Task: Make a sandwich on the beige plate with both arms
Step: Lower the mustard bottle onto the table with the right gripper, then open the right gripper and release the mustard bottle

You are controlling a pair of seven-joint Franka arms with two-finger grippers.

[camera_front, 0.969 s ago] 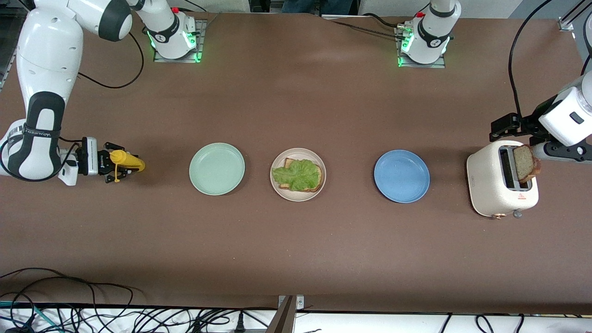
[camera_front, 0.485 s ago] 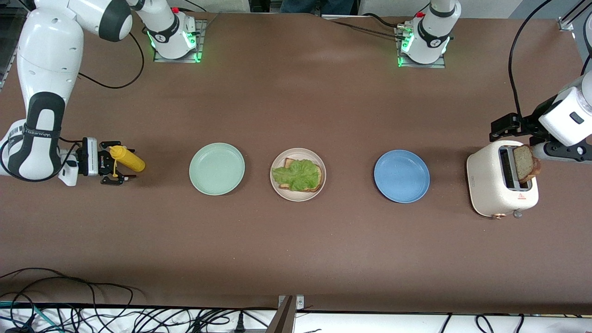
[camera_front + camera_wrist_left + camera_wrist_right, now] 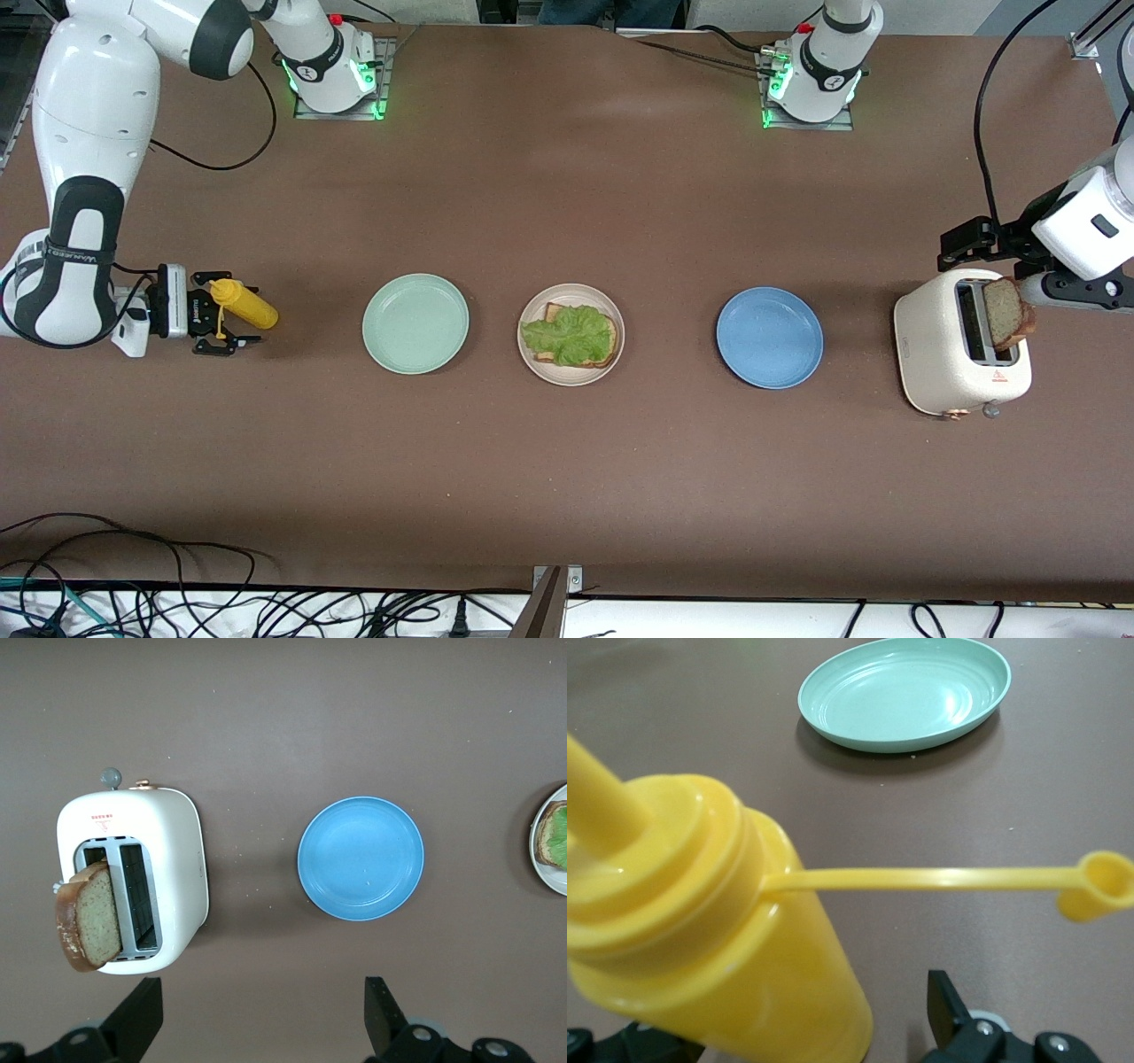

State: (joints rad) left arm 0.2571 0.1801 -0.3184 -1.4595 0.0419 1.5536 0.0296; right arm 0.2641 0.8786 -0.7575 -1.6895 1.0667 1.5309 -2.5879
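The beige plate [image 3: 570, 378] sits mid-table with one bread slice [image 3: 554, 311] on it and a green lettuce leaf [image 3: 571, 335] on top. A second bread slice [image 3: 1007, 312] sticks up out of the white toaster [image 3: 939, 354] and also shows in the left wrist view [image 3: 89, 921]. My left gripper [image 3: 966, 241] is open and empty, up over the table beside the toaster; its own view [image 3: 263, 1014] shows bare table between the fingers. My right gripper [image 3: 217, 316] is open around a yellow squeeze bottle [image 3: 244, 304], which fills the right wrist view [image 3: 726, 966].
A mint green plate [image 3: 415, 323] lies between the bottle and the beige plate. A blue plate [image 3: 769, 337] lies between the beige plate and the toaster. The bottle's cap hangs loose on its tether [image 3: 1099, 886]. Cables run along the table's front edge.
My right gripper has opened and let go of the yellow bottle, which stays between its fingers. The left arm and the bread in the toaster have not moved.
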